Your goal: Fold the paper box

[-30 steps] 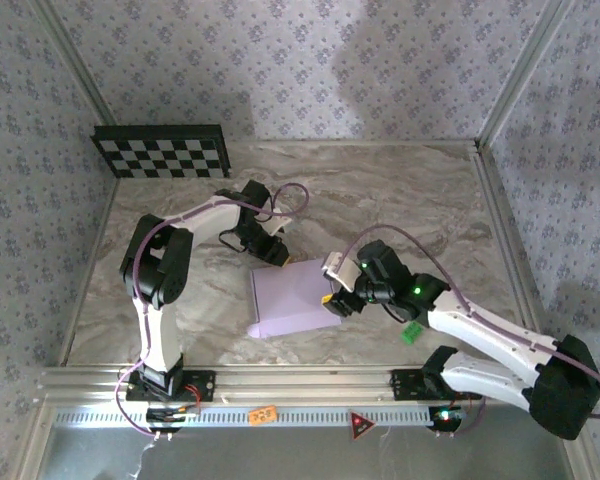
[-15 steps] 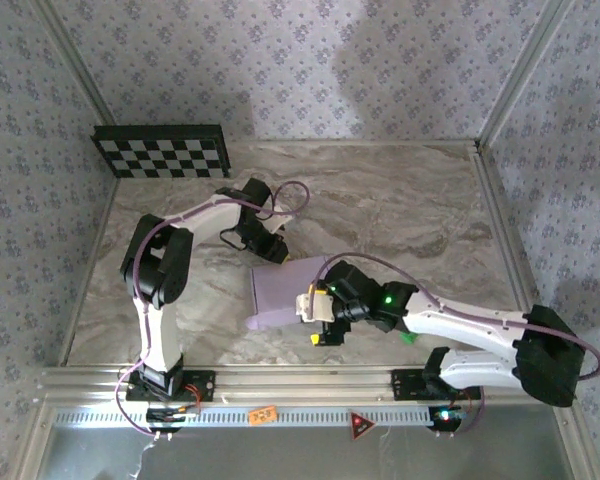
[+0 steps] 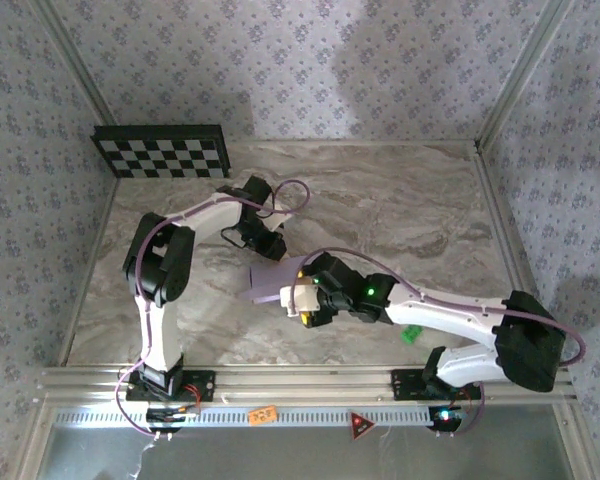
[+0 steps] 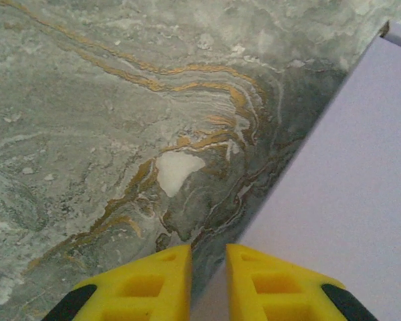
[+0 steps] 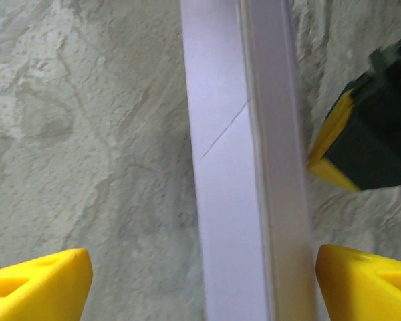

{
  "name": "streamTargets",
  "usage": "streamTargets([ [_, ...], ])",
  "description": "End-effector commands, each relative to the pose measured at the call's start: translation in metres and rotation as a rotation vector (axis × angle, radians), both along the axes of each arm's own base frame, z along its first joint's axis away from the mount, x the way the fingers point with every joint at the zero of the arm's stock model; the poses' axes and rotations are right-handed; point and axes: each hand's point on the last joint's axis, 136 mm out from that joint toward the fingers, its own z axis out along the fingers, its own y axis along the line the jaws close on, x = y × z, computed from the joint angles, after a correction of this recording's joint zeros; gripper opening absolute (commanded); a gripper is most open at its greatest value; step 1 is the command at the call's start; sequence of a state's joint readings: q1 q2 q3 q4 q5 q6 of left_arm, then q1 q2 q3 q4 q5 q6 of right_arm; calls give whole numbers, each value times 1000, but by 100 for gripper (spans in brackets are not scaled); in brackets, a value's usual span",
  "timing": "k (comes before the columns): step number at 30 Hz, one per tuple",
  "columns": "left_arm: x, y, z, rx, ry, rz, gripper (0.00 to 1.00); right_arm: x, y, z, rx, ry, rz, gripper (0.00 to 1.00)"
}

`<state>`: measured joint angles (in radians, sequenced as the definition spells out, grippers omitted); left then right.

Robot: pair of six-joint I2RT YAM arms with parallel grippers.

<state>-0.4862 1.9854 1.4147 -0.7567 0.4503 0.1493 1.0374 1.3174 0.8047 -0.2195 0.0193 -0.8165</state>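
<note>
The pale-lavender paper box [image 3: 264, 284] lies mid-table, largely covered by my right gripper [image 3: 302, 297]. In the right wrist view a raised wall of the paper box [image 5: 227, 167] runs upright between the wide-open yellow fingers [image 5: 43, 284] of my right gripper [image 5: 204, 284], which touch nothing. My left gripper [image 3: 271, 247] sits at the box's far edge. In the left wrist view its fingers [image 4: 144, 284] stand close together around the slanting edge of the paper box [image 4: 341, 187], my left gripper [image 4: 208, 281] not pinching it. The left gripper's black-and-yellow tip [image 5: 364, 144] shows beyond the wall.
A black-and-white checkerboard panel [image 3: 162, 151] leans at the back left. A small green block [image 3: 411, 334] lies under the right arm near the front. Aluminium rails border the marble table [image 3: 400, 210]; its back and right parts are bare.
My right gripper swept left across the box, from its right side to its near-left part, and now covers much of it. The left gripper stayed at the far edge and narrowed slightly.
</note>
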Motion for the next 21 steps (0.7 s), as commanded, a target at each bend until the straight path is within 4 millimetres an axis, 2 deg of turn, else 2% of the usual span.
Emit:
streamTargets([
  [1,-2,5,-8,49,15,-15,21,7,1,4,-63,-27,66,79],
  [5,-2,3,-6,47,12,-21,21,18,4,8,-91,-48,91,65],
  [11,1,3,-2,51,1,-22,21,29,5,16,-92,-51,106,51],
  [17,4,1,15,35,-44,-28,21,35,3,19,-92,-48,120,48],
  [21,8,-1,38,2,-99,-16,23,38,3,27,-87,-46,115,43],
])
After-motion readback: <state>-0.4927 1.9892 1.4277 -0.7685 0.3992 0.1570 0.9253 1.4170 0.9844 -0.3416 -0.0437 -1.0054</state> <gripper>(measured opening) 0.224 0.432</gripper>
